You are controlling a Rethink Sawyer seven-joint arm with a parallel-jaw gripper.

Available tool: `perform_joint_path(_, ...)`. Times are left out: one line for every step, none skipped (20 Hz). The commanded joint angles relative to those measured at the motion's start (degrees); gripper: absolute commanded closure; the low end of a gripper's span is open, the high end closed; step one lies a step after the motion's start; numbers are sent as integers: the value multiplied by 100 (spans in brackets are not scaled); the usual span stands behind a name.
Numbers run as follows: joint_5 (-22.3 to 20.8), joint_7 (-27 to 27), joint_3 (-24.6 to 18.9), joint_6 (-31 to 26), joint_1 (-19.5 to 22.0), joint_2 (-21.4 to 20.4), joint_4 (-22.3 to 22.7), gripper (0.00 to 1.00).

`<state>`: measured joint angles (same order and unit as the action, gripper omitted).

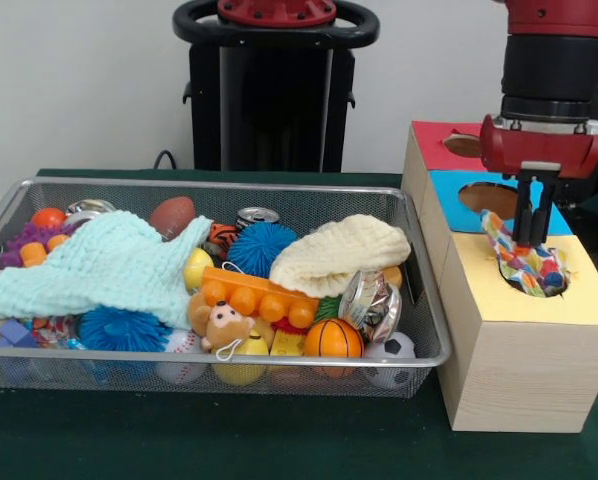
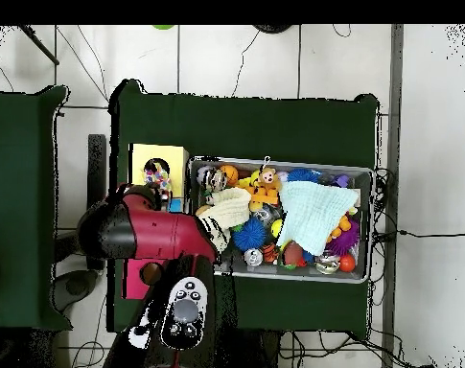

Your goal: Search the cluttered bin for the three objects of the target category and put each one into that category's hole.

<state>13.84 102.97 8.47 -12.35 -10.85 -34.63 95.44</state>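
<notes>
Standing on a dark green table before a white wall, the wire bin holds toys. At the table's right edge, the gripper is clenched on a printed cloth hanging into the yellow hole.

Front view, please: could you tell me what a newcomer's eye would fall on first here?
Probably the red end effector at the right, poised over the yellow-surround hole of the pale wooden box with a colourful patterned cloth hanging into the opening. Next comes the wire mesh bin at the left, heaped with toys and balls, where a large mint knitted cloth and a cream knitted cloth lie on top.
</notes>
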Motion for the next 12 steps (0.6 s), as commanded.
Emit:
perform_joint_path(89, 1181, -188, 220, -31, 408, 148, 100)
perform_joint_path(90, 1184, -142, 195, -63, 429, 122, 100)
perform_joint_path(102, 1202, -88, 169, -99, 465, 98, 100)
perform_joint_path(109, 1207, -64, 166, -116, 483, 82, 100)
perform_joint_path(109, 1207, -67, 209, -114, 505, 75, 100)
perform_joint_path(111, 1200, -82, 230, -106, 520, 58, 100)
perform_joint_path(109, 1170, -192, 295, -30, 527, 59, 100)
perform_joint_path(114, 1159, -315, 377, 54, 519, 82, 100)
perform_joint_path(105, 1175, -658, 670, 283, 498, 181, 100)
perform_joint_path(109, 1174, -642, 680, 272, 511, 135, 100)
perform_joint_path(99, 1152, -716, 742, 324, 538, 87, 100)
perform_joint_path(106, 1149, -722, 753, 334, 550, 54, 100)
